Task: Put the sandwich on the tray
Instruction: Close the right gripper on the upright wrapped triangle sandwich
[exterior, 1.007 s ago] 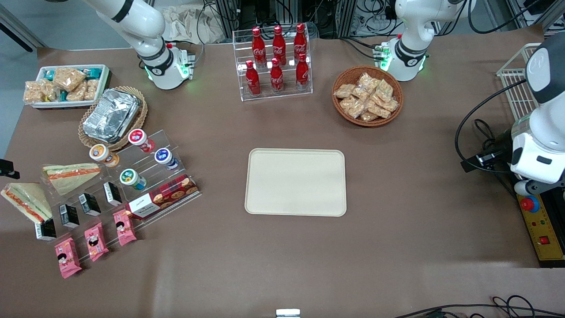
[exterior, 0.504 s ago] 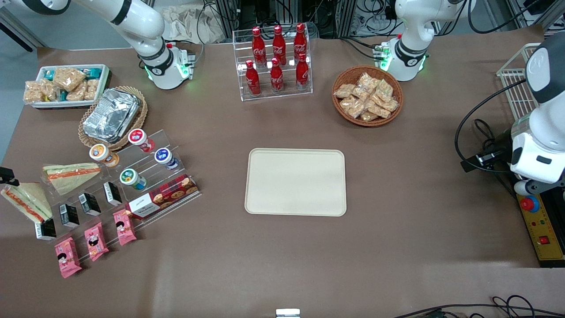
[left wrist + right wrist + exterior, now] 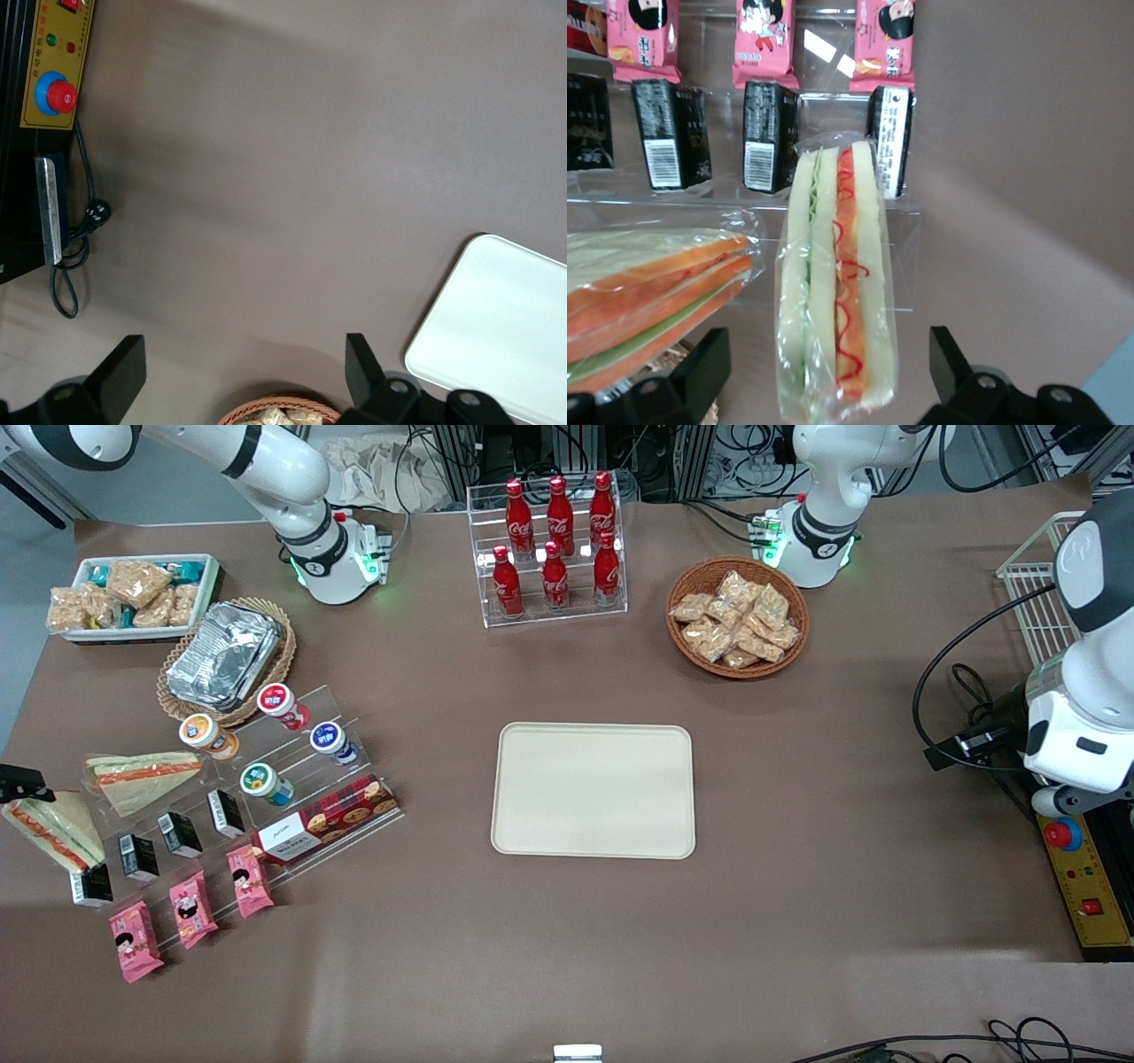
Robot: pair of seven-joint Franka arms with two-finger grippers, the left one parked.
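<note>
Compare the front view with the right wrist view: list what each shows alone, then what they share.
Front view only: the tray, the cola bottles and the snack basket. Right wrist view only: the hand open, its fingers either side of the sandwich, and the filling seen edge-on. Both: the sandwich, the orange-striped sandwich, the black boxes and pink packets.

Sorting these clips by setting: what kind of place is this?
Probably a robotics lab dressed as a snack counter: cola bottles in a clear rack, a wrapped sandwich on a stepped display, an emergency-stop box at the table edge. The end effector, open, hovers over the sandwich.
</note>
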